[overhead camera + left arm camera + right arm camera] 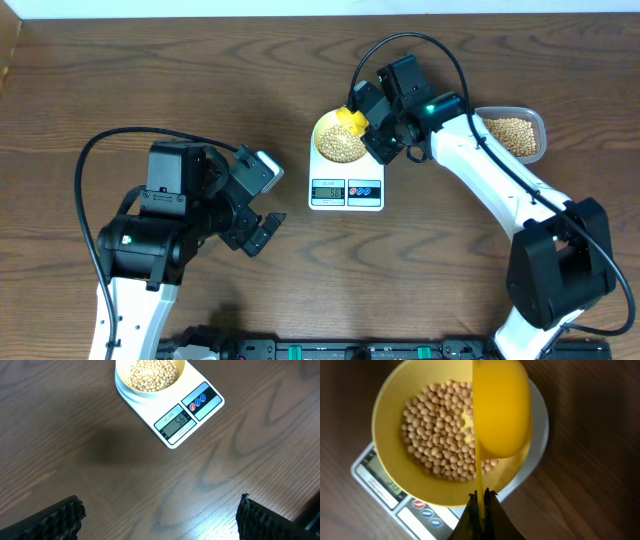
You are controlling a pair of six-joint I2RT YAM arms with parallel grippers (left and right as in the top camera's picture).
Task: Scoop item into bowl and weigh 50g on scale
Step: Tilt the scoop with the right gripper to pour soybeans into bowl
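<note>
Spoon tipped over the bowl of beans on the scale.

The white scale point(346, 186) sits mid-counter, toward the far edge, and carries the pale yellow bowl point(322, 133) of tan beans point(341, 147). Its display seems to read 56, and the small print above looks like SF-400. The right gripper point(481, 503) is clenched on the handle of a yellow spoon point(500, 410), held tilted above the bowl's rim. A clear tub point(540, 124) of beans stands toward the right edge. The left gripper point(267, 203) is released, its fingers point(50, 521) spread wide over bare wood left of the scale.
</note>
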